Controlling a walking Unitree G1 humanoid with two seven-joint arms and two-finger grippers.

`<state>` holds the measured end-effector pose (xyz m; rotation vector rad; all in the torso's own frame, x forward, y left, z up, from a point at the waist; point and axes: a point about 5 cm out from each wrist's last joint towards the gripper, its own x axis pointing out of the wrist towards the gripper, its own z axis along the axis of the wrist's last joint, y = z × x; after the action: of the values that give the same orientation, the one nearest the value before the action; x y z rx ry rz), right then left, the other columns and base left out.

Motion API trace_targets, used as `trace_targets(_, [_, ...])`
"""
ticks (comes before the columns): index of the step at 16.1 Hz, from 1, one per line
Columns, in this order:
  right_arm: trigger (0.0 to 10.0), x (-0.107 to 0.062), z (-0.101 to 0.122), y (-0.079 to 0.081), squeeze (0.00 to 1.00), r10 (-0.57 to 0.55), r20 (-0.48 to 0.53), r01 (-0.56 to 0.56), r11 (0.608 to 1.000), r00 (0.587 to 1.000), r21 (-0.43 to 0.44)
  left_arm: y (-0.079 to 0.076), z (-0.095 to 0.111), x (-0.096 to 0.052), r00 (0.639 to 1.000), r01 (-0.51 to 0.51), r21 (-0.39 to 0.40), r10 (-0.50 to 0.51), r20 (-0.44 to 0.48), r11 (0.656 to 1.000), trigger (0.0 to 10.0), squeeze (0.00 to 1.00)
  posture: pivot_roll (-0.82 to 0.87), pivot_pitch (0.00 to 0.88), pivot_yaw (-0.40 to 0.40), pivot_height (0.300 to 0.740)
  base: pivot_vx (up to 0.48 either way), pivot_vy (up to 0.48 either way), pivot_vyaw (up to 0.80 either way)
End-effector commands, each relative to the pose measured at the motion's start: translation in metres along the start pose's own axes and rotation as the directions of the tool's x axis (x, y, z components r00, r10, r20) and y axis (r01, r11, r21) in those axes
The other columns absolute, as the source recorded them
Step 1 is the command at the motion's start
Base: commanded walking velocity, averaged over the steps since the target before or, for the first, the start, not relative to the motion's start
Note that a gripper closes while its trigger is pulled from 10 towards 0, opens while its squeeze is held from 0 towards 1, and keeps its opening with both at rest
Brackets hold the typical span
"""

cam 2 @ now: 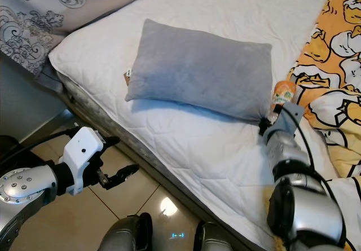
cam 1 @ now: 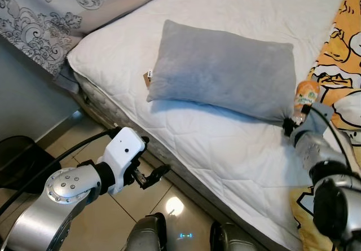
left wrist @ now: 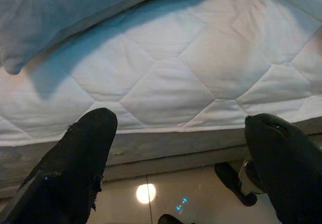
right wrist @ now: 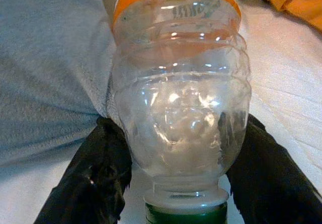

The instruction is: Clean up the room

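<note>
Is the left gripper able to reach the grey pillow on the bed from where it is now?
Probably yes. The left gripper hangs open beside the mattress edge, below the grey pillow, with bare quilted sheet between them. It would have to rise first.

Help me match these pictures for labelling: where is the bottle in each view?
Left eye view: bottle at right, in the right hand, by the pillow corner.
Right eye view: bottle right of centre, same corner.
Left wrist view: not in it.
Right wrist view: bottle central, between fingers.
Shared landmark: the pillow.
</note>
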<state>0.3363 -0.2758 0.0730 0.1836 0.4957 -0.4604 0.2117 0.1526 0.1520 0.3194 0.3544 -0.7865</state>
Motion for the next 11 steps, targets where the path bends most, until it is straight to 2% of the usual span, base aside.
trace_targets(1, [10.0,-0.002,-0.009,-0.011,0.00,-0.062,-0.008,0.062,0.997,0.998,-0.046,-0.003,0.000,-0.001,1.000,0.003,0.022,-0.003,-0.008,1.000,10.0,0.00,0.05,0.169,0.035,0.740,0.000,0.000,0.00])
trace_targets(2, [10.0,-0.003,-0.012,-0.012,0.00,-0.072,-0.006,0.072,0.996,0.997,-0.061,-0.003,0.000,-0.002,1.000,0.004,0.023,-0.003,-0.009,1.000,10.0,0.00,0.05,0.169,0.035,0.740,0.000,0.000,0.00])
trace_targets(3, [10.0,-0.007,-0.017,-0.013,1.00,-0.079,-0.010,0.078,0.994,0.997,-0.073,-0.003,0.000,-0.001,1.000,0.007,0.028,-0.007,-0.010,1.000,10.0,0.00,0.04,0.168,0.039,0.740,0.000,0.000,0.00])
trace_targets(5, [10.0,-0.013,-0.023,-0.008,1.00,-0.060,-0.027,0.057,0.994,0.998,-0.088,-0.002,0.001,0.001,1.000,0.012,0.034,-0.011,-0.008,0.999,10.0,0.00,0.04,0.172,0.041,0.740,0.000,0.000,0.00])
trace_targets(8, [10.0,-0.023,-0.018,-0.007,1.00,-0.078,0.027,0.080,0.994,0.997,-0.079,-0.002,0.001,0.001,1.000,0.018,0.038,-0.017,-0.010,0.999,10.0,0.00,0.04,0.177,0.043,0.740,0.000,0.000,0.00])
trace_targets(11, [10.0,-0.034,0.007,-0.007,1.00,-0.091,0.159,0.096,0.995,0.983,-0.026,0.001,0.001,0.000,1.000,0.017,0.045,-0.017,-0.013,0.999,10.0,0.00,0.05,0.181,0.043,0.740,0.000,0.000,0.00])
